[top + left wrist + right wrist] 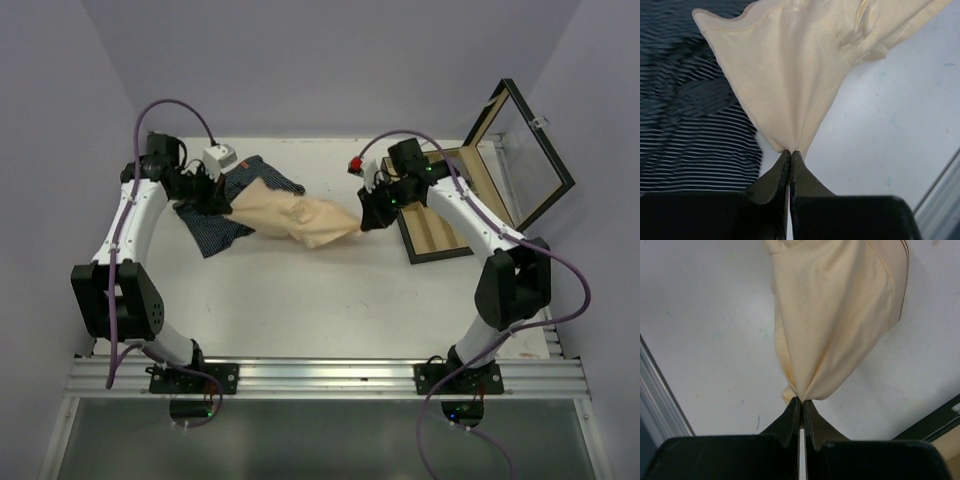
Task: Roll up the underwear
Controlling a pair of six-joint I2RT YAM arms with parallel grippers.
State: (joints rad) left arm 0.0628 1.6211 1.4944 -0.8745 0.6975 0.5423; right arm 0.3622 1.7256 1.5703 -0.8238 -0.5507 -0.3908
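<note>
— So, what is the left gripper [790, 153] doing?
— Its jaws are pressed together on a corner of the beige underwear [790, 75], which fans out ahead of them. The navy striped underwear [685, 125] lies just beside it.
— And the right gripper [801, 400]?
— Pinching the opposite end, so the cloth hangs between both.
</note>
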